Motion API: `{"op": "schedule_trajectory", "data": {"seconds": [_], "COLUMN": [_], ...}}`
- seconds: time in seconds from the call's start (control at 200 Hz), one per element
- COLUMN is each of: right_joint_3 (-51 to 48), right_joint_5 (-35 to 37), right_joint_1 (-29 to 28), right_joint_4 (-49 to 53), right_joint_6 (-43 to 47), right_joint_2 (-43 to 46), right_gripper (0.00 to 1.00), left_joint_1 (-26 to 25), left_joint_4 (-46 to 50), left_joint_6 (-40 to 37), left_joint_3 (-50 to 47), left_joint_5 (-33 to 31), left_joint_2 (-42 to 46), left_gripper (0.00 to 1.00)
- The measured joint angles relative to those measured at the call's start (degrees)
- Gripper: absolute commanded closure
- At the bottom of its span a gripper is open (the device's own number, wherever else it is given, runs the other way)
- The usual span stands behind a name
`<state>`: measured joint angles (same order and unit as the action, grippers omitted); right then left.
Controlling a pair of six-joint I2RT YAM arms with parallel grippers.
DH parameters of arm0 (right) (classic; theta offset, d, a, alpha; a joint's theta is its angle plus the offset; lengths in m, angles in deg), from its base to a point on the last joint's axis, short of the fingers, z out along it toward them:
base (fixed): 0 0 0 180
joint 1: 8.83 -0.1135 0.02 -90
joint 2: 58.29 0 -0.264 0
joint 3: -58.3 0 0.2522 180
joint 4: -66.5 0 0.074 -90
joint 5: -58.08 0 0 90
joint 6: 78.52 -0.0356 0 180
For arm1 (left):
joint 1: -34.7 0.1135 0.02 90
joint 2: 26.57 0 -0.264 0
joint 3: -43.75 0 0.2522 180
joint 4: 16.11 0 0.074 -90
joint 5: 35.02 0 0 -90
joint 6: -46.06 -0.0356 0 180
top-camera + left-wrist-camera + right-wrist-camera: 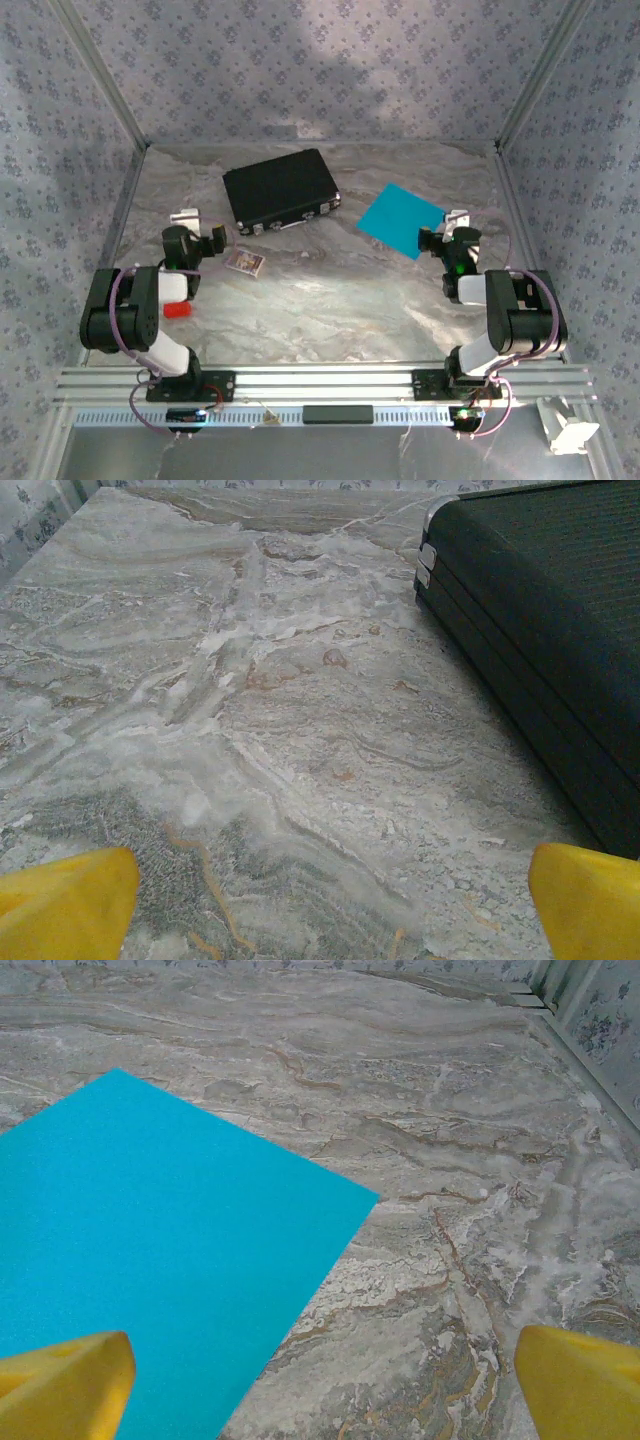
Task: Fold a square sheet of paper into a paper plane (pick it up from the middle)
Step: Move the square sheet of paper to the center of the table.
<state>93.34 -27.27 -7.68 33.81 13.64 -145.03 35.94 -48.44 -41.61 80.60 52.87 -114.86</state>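
Square sheet of paper point(150, 1260): left and near parts cut off by right wrist view's edges; from above, part of right side hidden behind right arm point(455, 270). Black case point(560, 630) runs off left wrist view's right edge. Red block point(177, 309) partly hidden by left arm point(125, 310). Card point(245, 262): print too small to read. Yellow fingers point(70, 905) cut off at bottom edge in both wrist views.

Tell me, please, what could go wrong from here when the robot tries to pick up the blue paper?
1. The square sheet of paper lies flat on the table, so the open right jaws may push or crease it instead of lifting it.
2. In the right wrist view those jaws straddle the sheet's edge; closing there would probably catch the edge, not the middle.
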Motion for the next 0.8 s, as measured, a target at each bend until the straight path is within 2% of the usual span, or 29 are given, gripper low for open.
{"op": "schedule_trajectory", "data": {"seconds": [0.8], "right_joint_3": [0.0], "right_joint_5": [-3.2], "right_joint_1": [1.6], "right_joint_4": [0.0], "right_joint_6": [-0.9], "right_joint_2": [0.0], "right_gripper": [0.01], "left_joint_1": [0.0], "left_joint_4": [0.0], "left_joint_6": [0.0], "left_joint_3": [0.0], "left_joint_5": [0.2], "left_joint_2": [0.0], "left_gripper": [0.00]}}
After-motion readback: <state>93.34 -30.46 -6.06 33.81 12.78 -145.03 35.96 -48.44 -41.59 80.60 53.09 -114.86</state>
